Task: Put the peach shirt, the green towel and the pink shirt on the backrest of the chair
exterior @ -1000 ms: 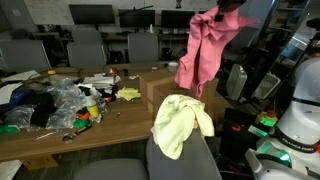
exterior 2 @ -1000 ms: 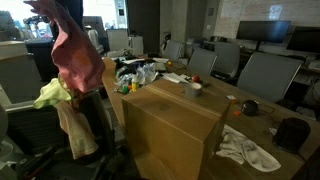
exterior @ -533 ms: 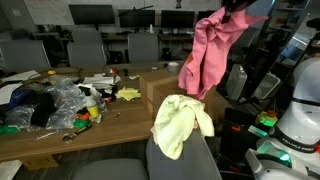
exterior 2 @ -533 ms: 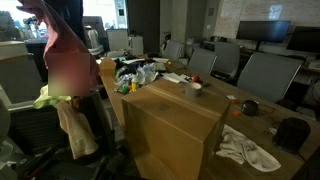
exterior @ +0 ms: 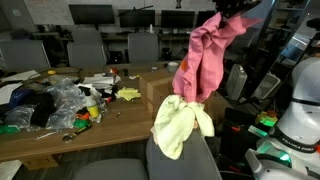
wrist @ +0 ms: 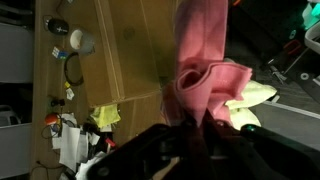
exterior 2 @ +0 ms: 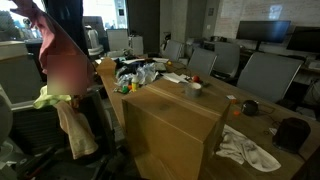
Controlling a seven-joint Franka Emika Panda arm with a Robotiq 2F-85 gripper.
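The claw (exterior: 226, 10) is up high. It is pinched tight on the top of the pink shirt (exterior: 205, 60). The shirt hangs straight down from it in a long bunch. Its bottom end is just over the green towel (exterior: 182, 125), and I cannot tell if the two touch. The green towel lies over the top of the backrest of the chair (exterior: 190, 162). In an exterior view the peach shirt (exterior 2: 75, 130) hangs down the backrest, under the towel. A big brown box (exterior 2: 170, 125) stands near the chair. Farther off, a messy pile (exterior: 50, 105) of bags and small things sits on the surface (exterior: 120, 128).
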